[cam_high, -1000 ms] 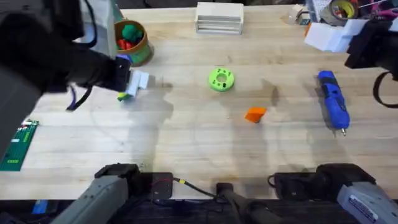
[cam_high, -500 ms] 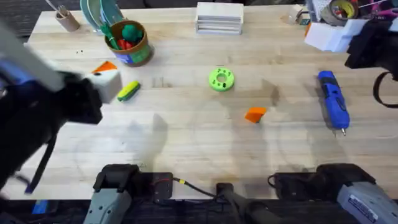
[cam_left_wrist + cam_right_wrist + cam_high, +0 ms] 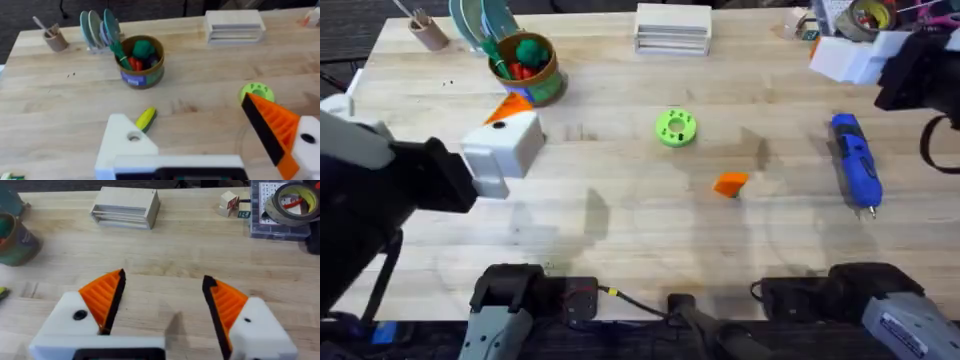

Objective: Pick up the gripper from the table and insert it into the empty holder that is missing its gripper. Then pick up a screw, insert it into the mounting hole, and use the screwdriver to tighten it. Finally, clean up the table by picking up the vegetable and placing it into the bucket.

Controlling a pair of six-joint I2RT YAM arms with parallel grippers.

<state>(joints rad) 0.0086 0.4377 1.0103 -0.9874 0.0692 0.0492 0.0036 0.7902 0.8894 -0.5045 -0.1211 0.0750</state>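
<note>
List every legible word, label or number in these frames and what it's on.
None can be read.
Bucket label: blurred.
Small block with red-and-white print: too small.
Clear box under the tape roll: printed sheet, too small.
Right arm base sticker: unreadable.

I count one loose orange block, one blue screwdriver, one vegetable, one bucket, one green disc, and one brown cup far left.
</note>
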